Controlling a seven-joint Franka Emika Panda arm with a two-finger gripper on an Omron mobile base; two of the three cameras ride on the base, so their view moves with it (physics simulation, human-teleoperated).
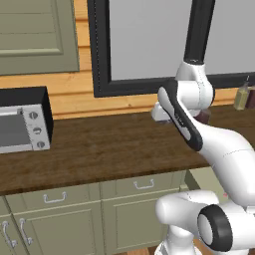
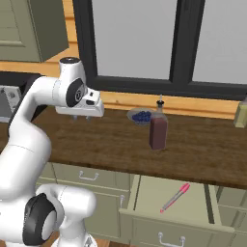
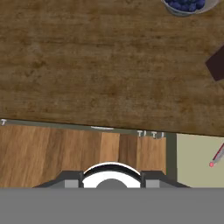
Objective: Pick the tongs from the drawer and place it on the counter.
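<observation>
Gripper (image 2: 81,117) poised high above the counter (image 2: 106,140), pointing straight down, holding nothing and touching nothing; 2 short dark fingertips (image 2: 75,117) barely visible under the white hand in the right base view, gap between them too small to read, so open or closed cannot be told. Tongs (image 2: 174,198) lying flat on the floor of the pulled-out drawer (image 2: 144,193), slim and pink-red, slanted with one end up toward the counter edge and the other down toward the drawer front. Well apart from the gripper: lower, and off to its right in the right base view, with the counter's front edge between them. In the hand view, just the tip of the tongs (image 3: 217,157) showing at the right edge, on the pale drawer floor (image 3: 192,159) below the counter's edge. On the counter between gripper and drawer side: a small bowl of blueberries (image 2: 140,116) near the back wall, and just beside it a dark-red bottle (image 2: 158,129) standing upright, almost directly behind the open drawer. A yellowish bottle (image 2: 241,112) farther right by the window sill. A toaster oven (image 1: 22,122) at the far left of the counter, well away from everything else. Closed cabinet doors (image 1: 60,219) below the counter.
</observation>
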